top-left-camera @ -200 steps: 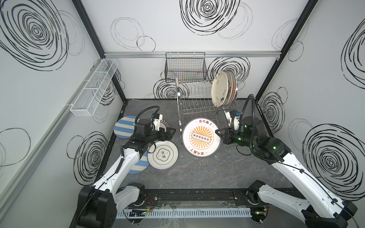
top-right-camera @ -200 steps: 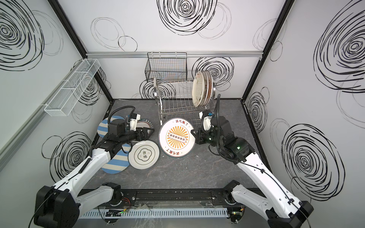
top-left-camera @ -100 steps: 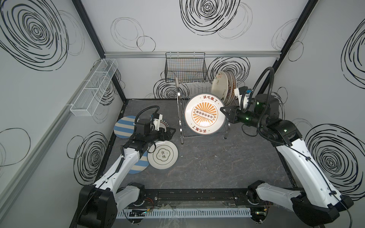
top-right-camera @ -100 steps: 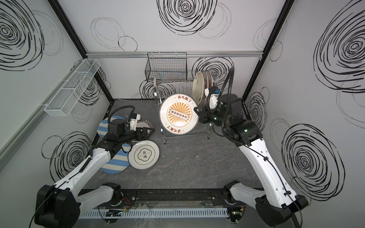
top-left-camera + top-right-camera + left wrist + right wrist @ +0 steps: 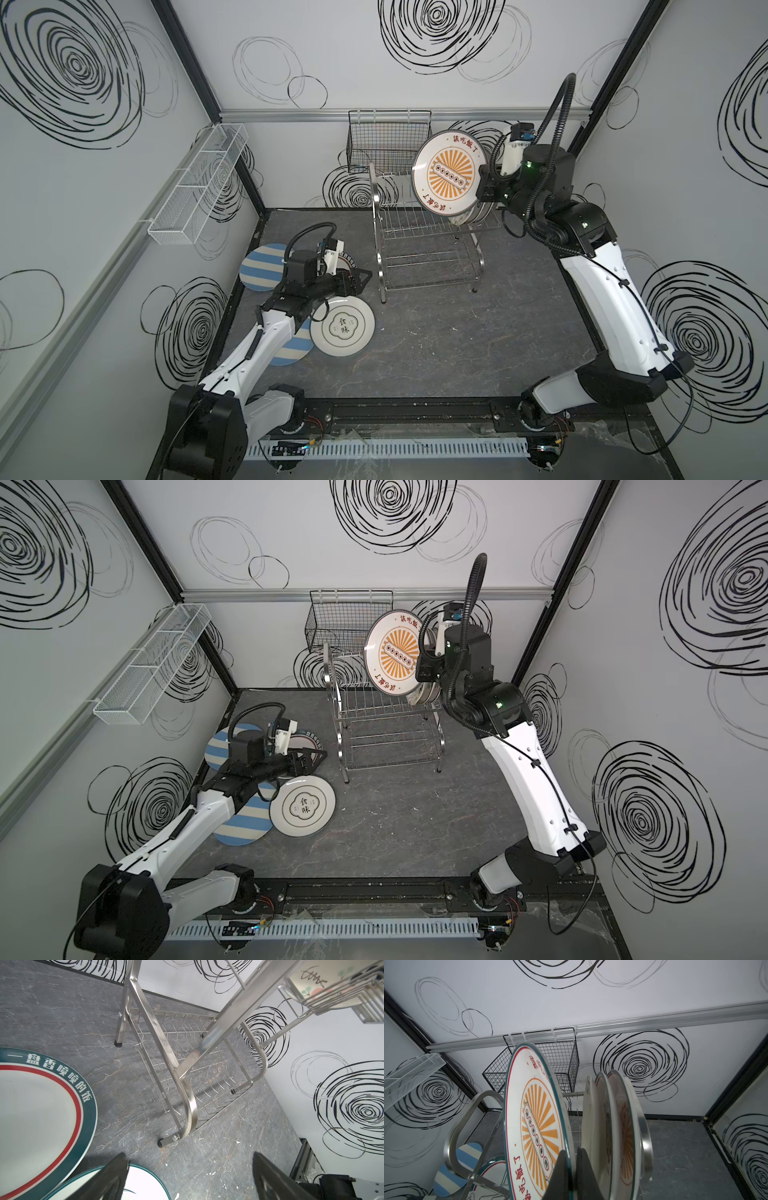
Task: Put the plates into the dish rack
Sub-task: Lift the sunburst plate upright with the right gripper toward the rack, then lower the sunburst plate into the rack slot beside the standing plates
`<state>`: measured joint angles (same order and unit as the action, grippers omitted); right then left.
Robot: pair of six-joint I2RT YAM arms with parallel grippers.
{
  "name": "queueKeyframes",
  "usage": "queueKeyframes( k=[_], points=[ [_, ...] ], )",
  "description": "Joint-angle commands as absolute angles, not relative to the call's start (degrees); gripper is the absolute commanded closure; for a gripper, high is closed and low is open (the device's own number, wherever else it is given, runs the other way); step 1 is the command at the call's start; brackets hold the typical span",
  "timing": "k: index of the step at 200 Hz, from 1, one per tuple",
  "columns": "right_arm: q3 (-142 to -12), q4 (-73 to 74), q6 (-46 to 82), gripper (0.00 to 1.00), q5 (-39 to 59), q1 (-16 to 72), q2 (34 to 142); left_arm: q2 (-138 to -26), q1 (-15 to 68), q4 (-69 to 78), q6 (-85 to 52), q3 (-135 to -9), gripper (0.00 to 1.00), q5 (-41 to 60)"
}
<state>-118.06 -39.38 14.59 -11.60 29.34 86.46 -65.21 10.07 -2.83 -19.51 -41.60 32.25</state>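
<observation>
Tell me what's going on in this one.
The right gripper is shut on the rim of the sunburst plate, holding it upright above the upper tier of the dish rack, beside the racked plates at its right end. The left gripper hovers open and empty over the loose plates on the table, left of the rack.

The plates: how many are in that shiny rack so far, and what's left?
About three plates stand in the top tier of the dish rack. The right gripper holds a sunburst plate upright beside them, not yet released. Left on the table: two striped plates, a white plate with characters, and a green-rimmed plate by the open left gripper.
</observation>
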Motion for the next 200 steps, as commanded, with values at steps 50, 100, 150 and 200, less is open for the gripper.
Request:
queueKeyframes(
  k=[50, 100, 150, 200],
  points=[
    [-117.6, -25.9, 2.0, 1.00, -51.5, 41.9, 90.7, -66.8, 10.3, -0.1, -19.5, -41.0, 0.04, 33.9],
    [-116.2, -21.5, -2.1, 1.00, -56.8, 43.4, 93.4, -66.8, 10.7, -0.7, -19.1, -41.3, 0.04, 33.5],
    [-115.9, -19.0, -4.0, 1.00, -57.7, 43.5, 95.8, -66.6, 11.2, -1.1, -18.8, -41.3, 0.04, 33.3],
    [-114.3, -17.9, -3.9, 1.00, -57.9, 42.8, 96.9, -66.3, 11.7, -1.2, -18.7, -41.2, 0.04, 33.3]
  ],
)
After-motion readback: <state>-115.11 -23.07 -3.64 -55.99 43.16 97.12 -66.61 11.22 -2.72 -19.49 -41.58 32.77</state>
